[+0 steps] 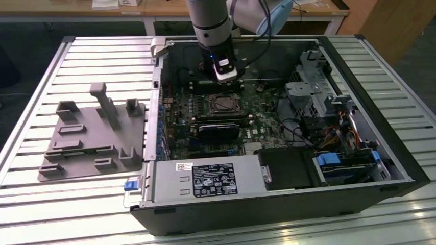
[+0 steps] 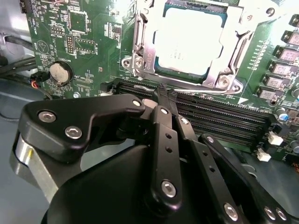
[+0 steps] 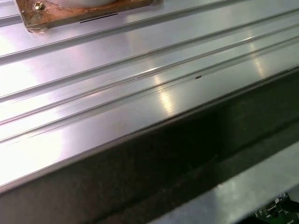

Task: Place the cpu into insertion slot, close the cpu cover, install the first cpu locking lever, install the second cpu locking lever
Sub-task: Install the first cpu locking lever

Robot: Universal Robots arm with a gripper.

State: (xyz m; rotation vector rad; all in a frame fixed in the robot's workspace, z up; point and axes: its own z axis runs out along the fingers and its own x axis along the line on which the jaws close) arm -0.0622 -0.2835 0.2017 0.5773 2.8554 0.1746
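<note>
One chip lies flat and face-up in the socket, near the middle of the green circuit board. The silvery cover looks folded down around its bright metal face. Being square, the chip has no long axis, and its edges run parallel to the black memory slots just beside it. The gripper hangs over those slots with its jaws drawn close together. Its tips are at a thin wire lever that runs along the socket's near edge, and whether they pinch the lever cannot be told. The work appears to stand at the locking-lever stage, which would call for pressing the rod down and tucking it under its catch. The open computer case rests on a slatted metal table.
</note>
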